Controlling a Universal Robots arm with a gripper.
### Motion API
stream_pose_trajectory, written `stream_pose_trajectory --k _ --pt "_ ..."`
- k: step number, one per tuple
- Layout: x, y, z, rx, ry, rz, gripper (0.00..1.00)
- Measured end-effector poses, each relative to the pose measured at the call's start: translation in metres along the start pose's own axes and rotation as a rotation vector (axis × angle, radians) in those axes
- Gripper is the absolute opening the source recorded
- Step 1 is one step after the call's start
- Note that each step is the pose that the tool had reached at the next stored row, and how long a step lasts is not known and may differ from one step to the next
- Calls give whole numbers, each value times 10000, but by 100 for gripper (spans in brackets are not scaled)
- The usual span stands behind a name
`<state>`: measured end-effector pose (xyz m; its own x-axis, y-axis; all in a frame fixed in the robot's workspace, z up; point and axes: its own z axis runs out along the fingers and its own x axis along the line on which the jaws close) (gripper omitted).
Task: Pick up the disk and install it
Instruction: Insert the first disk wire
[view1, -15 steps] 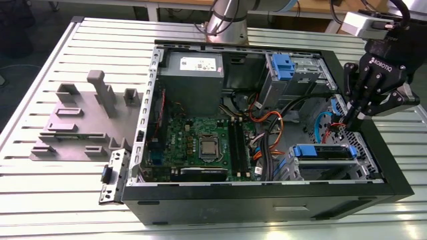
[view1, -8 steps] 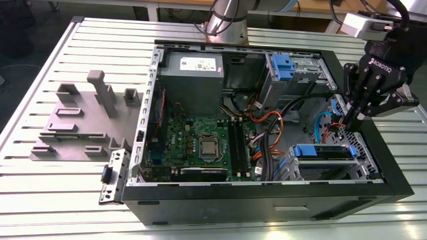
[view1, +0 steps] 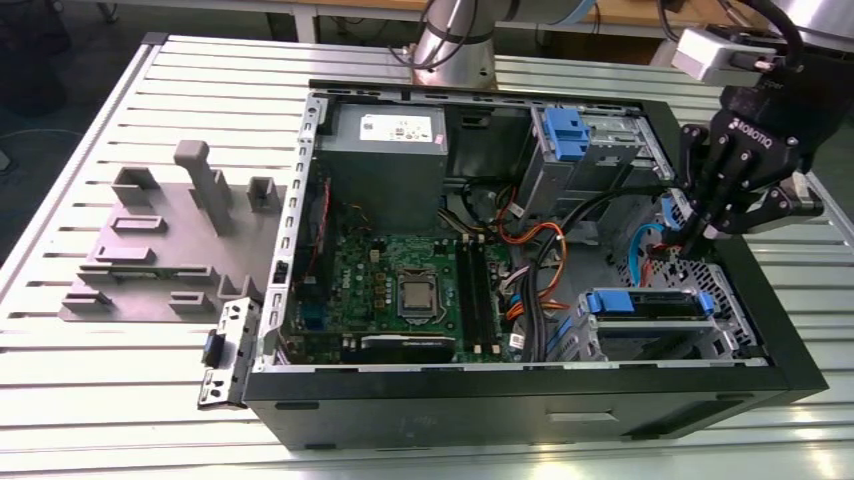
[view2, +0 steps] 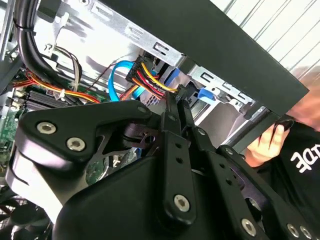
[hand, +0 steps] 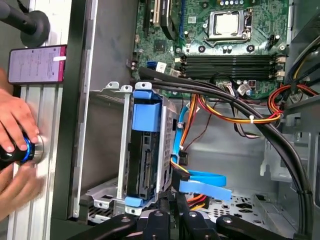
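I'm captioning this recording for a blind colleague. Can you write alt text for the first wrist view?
Looking into an open computer case, a disk in a blue bracket sits in a metal drive cage, beside blue and orange cables. The motherboard lies beyond. The black gripper hangs near the cage, and a person's hand rests on the table outside.

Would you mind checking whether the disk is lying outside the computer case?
No, the disk sits in a metal cage inside the computer case.
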<state>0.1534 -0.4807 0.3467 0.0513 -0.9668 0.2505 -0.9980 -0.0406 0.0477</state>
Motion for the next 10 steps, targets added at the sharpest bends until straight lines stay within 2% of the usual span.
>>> stream_pose_trajectory --k 3,5,7,10 --pt "-1 36 4 217 -23 51 17" --pt "5 47 10 350 -70 79 17" --pt "14 56 18 425 -193 92 17" --pt "27 74 30 485 -434 98 17"
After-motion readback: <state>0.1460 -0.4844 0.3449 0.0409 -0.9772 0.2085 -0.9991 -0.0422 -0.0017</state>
